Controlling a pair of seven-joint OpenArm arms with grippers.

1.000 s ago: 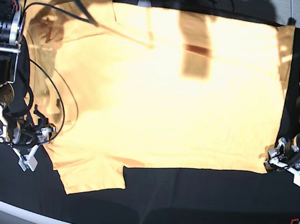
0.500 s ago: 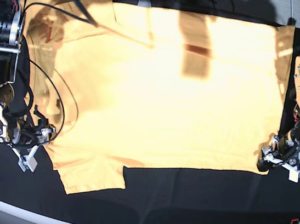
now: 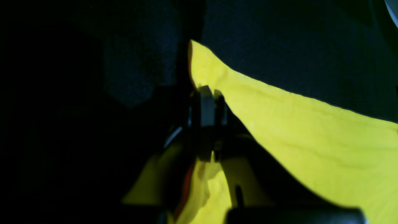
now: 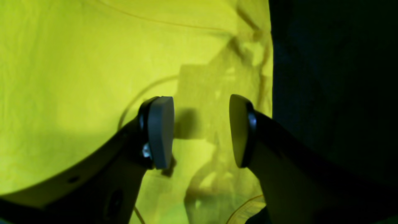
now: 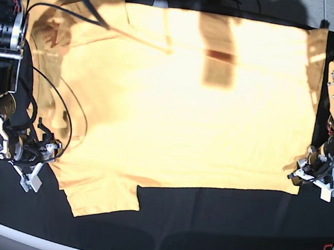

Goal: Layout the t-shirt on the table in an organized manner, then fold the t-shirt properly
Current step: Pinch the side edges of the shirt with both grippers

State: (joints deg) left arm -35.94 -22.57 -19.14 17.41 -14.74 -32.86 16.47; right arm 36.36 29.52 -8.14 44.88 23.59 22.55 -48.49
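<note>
The t-shirt point(image 5: 182, 102) lay spread flat over most of the table point(image 5: 215, 230), reaching from the far edge toward the near edge, with one sleeve pointing to the near-left corner as the base view showed it. The left gripper point(image 5: 308, 173) sat low at the shirt's hem corner near the table's right edge; in the left wrist view its fingers point(image 3: 206, 105) were pressed together, pinching a peak of the fabric point(image 3: 205, 71) that rose clear of the black cloth. The right gripper point(image 5: 45, 149) rested at the sleeve beside the left edge, its pads point(image 4: 160, 130) spread apart over the cloth and holding nothing. The garment appeared light, soft and limp, likely to sag, wrinkle and slide on the cloth rather than hold any shape; a hold at hem corners, sleeve seams or shoulders, taken by both arms together, seemed best for keeping the edges straight while folding.
</note>
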